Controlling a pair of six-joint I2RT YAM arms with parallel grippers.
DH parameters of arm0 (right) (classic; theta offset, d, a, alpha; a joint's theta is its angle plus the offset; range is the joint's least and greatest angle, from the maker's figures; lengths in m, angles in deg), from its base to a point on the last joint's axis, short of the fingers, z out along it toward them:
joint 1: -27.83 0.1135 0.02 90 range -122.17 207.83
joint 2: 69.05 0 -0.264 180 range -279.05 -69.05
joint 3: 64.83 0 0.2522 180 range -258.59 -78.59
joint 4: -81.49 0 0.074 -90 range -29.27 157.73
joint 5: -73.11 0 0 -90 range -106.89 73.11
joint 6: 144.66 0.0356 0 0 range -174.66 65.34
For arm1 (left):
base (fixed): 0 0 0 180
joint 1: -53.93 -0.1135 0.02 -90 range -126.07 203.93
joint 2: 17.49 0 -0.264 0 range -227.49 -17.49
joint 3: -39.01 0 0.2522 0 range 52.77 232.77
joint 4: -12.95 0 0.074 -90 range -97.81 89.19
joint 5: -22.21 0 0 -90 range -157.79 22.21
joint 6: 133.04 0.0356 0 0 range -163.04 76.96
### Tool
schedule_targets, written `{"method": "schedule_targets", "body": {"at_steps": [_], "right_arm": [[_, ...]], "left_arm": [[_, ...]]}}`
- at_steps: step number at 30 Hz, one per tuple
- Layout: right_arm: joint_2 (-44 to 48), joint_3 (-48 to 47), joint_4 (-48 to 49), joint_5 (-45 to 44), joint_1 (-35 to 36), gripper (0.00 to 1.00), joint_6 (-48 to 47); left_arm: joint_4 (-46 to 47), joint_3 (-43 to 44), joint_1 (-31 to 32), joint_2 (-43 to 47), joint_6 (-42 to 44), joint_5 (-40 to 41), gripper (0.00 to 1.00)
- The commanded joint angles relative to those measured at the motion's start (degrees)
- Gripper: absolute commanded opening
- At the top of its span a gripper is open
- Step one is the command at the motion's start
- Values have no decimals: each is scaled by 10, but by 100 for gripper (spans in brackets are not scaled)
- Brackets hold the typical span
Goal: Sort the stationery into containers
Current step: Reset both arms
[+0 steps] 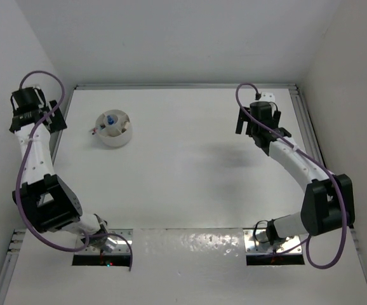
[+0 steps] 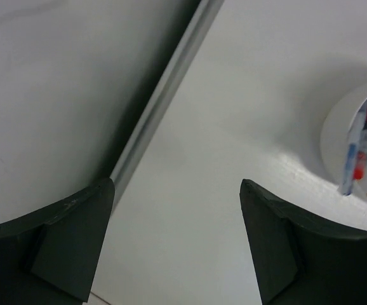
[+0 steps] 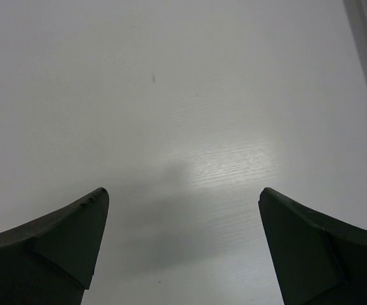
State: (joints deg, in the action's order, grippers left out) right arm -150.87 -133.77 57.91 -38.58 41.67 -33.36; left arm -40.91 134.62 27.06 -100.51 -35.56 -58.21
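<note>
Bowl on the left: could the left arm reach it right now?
Probably yes. The left pincer is open and empty, the bowl sits close beside it, and nothing stands between them.

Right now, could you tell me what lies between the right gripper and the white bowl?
Nothing: the top external view shows only bare table between the right gripper and the white bowl.
</note>
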Motion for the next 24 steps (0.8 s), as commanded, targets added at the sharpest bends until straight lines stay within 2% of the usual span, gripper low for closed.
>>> {"method": "schedule_targets", "body": {"at_steps": [1,6,24], "right_arm": [[23,-34,-36,-101,0,99,30],[44,-34,-50,-104,0,99,34],[109,13,-30,-71,0,99,34]], "left_arm": [[13,-55,-40,27,-28,-47,78],[31,-104,-46,54,-41,-60,78],[32,-99,-45,50,-42,-88,78]]}}
